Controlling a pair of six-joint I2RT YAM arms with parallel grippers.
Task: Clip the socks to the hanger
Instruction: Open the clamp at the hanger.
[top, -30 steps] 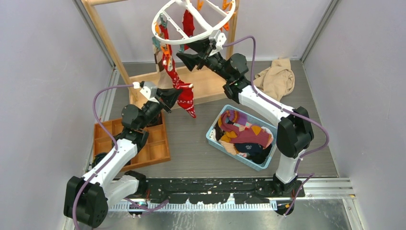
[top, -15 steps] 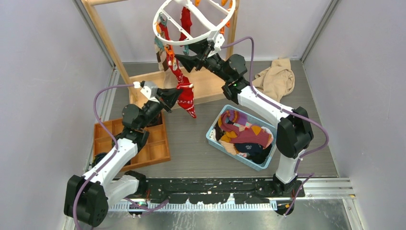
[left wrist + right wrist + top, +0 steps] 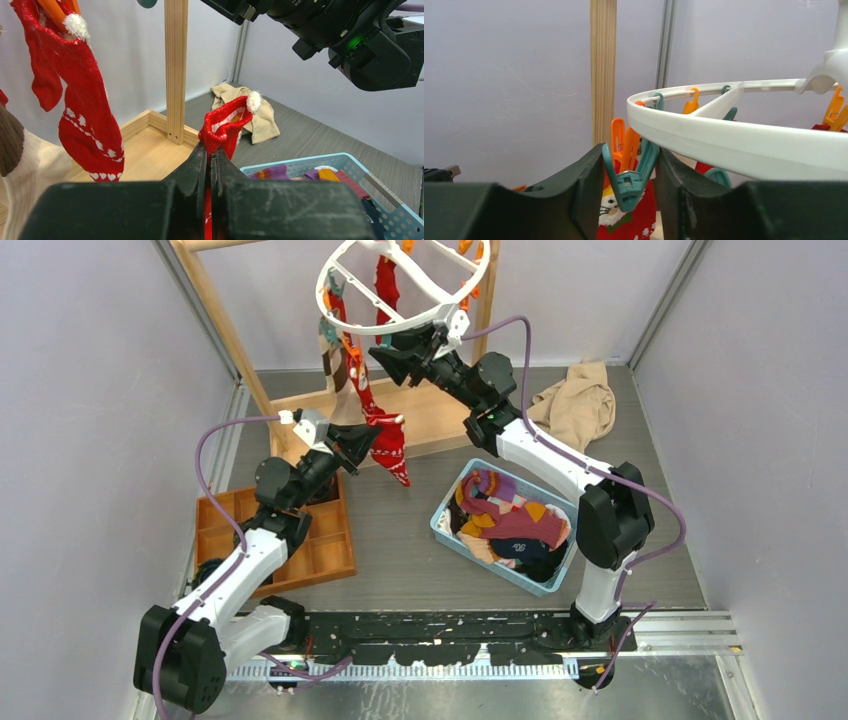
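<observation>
Blue basket (image 3: 450,497) holds socks (image 3: 512,522); left tool (image 3: 210,150) clenching red sock (image 3: 226,124); right tool (image 3: 629,159) squeezing clip (image 3: 626,184).

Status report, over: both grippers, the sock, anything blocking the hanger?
Left gripper shut on red sock, not yet clipped. Right gripper shut on teal clip at hanger rim. Another hung sock close behind that clip.

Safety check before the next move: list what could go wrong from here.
The right gripper pinches the teal clip between its fingertips; it may slip off and the clip would snap shut empty.
The hanger looks hung, not fixed; pushing could swing it off line.
The left gripper holds the red sock with a floppy cuff showing; it may miss the clip.
</observation>
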